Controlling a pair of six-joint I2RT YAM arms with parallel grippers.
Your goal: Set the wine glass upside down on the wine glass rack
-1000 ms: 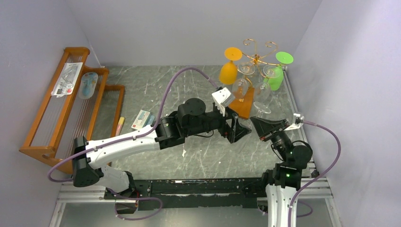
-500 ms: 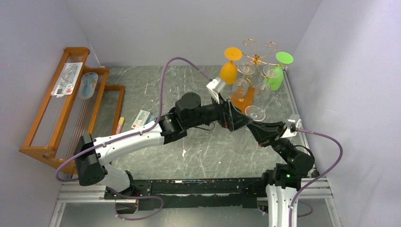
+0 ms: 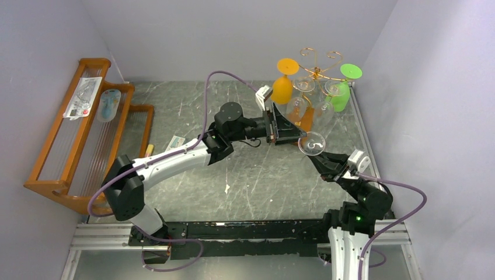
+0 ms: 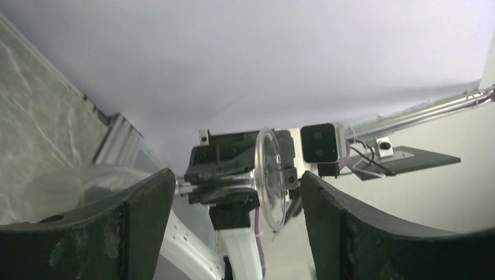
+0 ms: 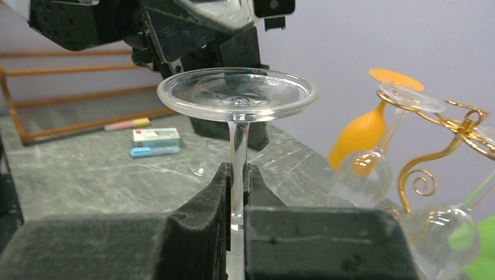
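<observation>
Both arms are close together. Our right fingers (image 5: 226,186) pinch the wine glass (image 5: 236,96) stem, foot up; our left fingers (image 3: 289,129) hang open. Just behind stands the wine glass rack (image 3: 317,71).

My right hand (image 5: 236,175) holds the wine glass (image 5: 236,96) by the stem, foot uppermost, directly in front of my left hand (image 4: 233,181). The wine glass rack (image 3: 318,71) stands behind both, at the far right corner of the tabletop (image 3: 251,181). The large rack (image 3: 87,131) lies at far left, with a small box (image 3: 175,142) beside it.
</observation>
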